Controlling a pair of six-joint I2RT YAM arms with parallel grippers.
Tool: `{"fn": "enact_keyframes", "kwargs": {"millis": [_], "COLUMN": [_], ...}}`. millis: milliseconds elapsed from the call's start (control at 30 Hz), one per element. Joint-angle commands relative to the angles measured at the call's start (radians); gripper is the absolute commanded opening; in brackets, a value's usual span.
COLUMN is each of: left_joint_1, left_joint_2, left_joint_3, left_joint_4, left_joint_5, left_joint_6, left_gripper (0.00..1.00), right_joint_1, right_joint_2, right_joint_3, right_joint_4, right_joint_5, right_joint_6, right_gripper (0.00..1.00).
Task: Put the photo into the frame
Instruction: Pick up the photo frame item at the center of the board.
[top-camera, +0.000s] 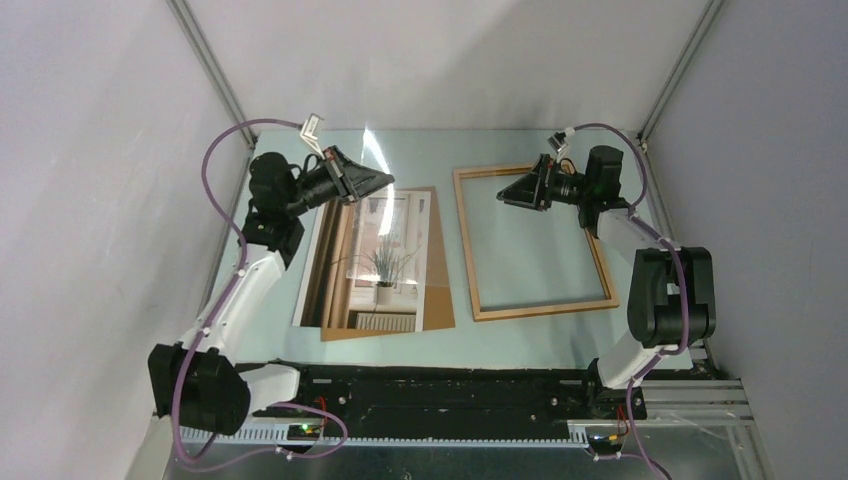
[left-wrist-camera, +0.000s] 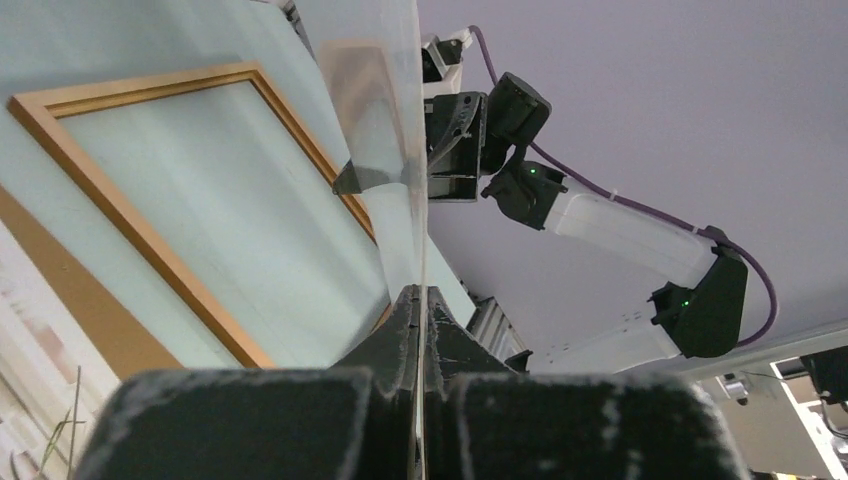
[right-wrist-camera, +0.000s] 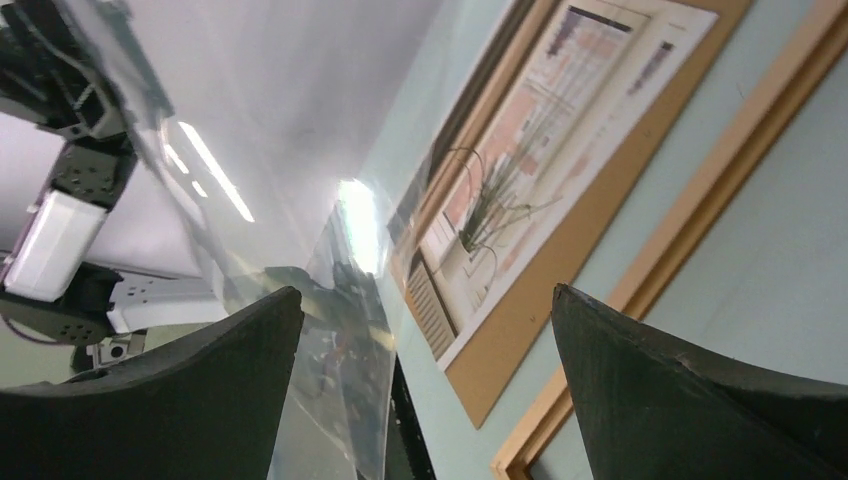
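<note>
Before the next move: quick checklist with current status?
1. Left gripper shut on the clear sheet: ok.
2. Right gripper open, holding nothing: ok.
3. Frame lying flat with nothing in its opening: ok.
4. Photo face up on the backing board: ok.
5. Photo in the frame: not ok, it lies beside the frame.
6. Clear sheet's lower edge lifted free of the photo: cannot tell.
</note>
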Motion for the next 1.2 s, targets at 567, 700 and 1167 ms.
{"fn": "enact_keyframes", "kwargs": {"millis": [567, 700, 1167], "left_joint_1": [-0.023, -0.02, -0.025], "left_joint_2": [0.078, 0.079, 0.101], "left_joint_3": [-0.047, -0.061, -0.077], "left_joint_4": [0.334, 0.335, 0.26], "left_joint_5": [0.026, 0.014, -0.058], "left_joint_6": [-0.223, -0.197, -0.091], "left_gripper": [0.0, 0.0, 0.0], "right_joint_1": [0.093, 0.055, 0.05], "right_joint_2": [0.044, 0.028, 0.011], "right_joint_3": [-0.028, -0.049, -0.07], "right_joint_4": [0.774, 0.851, 0.97], "right_joint_5": [-0.098, -0.11, -0.121], "right_joint_6": [0.575, 0.636, 0.758], "right_gripper": [0.76, 0.68, 0.31]}}
